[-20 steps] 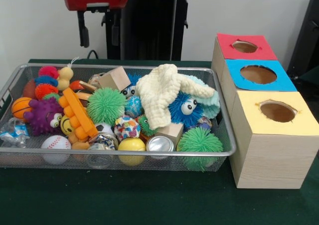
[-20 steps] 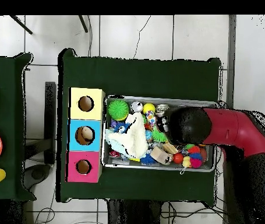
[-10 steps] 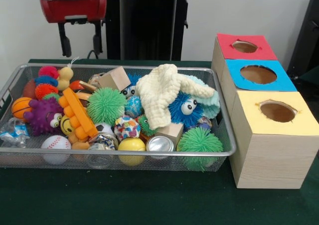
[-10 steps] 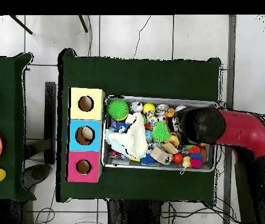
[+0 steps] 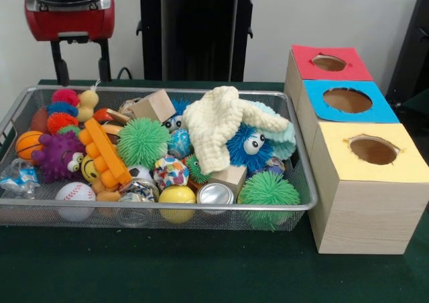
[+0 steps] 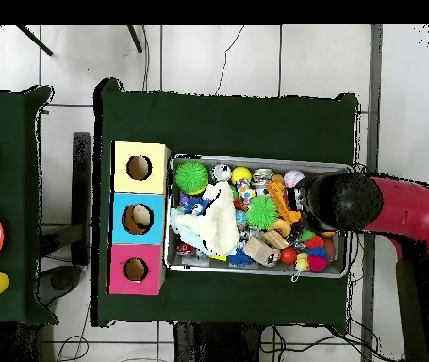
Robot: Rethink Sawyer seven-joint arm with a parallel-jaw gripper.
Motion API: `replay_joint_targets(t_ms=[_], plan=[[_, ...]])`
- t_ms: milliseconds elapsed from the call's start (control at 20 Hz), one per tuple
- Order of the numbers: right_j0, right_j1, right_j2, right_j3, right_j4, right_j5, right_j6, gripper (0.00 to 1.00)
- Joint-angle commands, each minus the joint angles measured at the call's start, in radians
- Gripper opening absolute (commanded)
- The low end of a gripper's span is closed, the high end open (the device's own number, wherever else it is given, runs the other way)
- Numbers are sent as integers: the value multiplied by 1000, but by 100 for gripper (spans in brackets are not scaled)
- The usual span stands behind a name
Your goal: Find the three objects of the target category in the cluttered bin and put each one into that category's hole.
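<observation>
My gripper (image 5: 82,79) hangs open and empty above the far left corner of the wire bin (image 5: 40,207), over a yellow duck toy (image 5: 87,104) and pink and blue spiky balls (image 5: 64,96). The bin holds two big green spiky balls (image 5: 142,142) (image 5: 268,191), a cream cloth (image 5: 216,125), a blue fuzzy ball with eyes (image 5: 249,145), wooden blocks (image 5: 155,106), a baseball (image 5: 75,194), a yellow ball (image 5: 177,196) and a metal can (image 5: 215,194). In the overhead view the arm's head (image 6: 340,201) covers the bin's right end (image 6: 255,158) and hides the gripper.
Right of the bin stands a wooden box row with round holes: red top (image 5: 305,65), blue top (image 5: 315,105), yellow top (image 5: 409,159). A purple spiky toy (image 5: 59,155), an orange bumpy toy (image 5: 104,152) and a small basketball (image 5: 28,144) fill the bin's left end.
The gripper has travelled left in the front view, from over the bin's middle-left to its far left corner, staying open and empty. Nothing in the bin has moved.
</observation>
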Motion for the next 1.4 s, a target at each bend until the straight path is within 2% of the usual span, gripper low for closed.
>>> replay_joint_targets(t_ms=[50,500,850,1050,1400], plan=[[-16,61,24,-66,-57,18,-132,100],[-34,103,21,-84,-83,-10,-135,100],[-45,167,36,-179,-93,45,-180,100],[-47,187,39,-208,-93,58,-194,100],[-54,197,28,-206,-98,49,-187,100]])
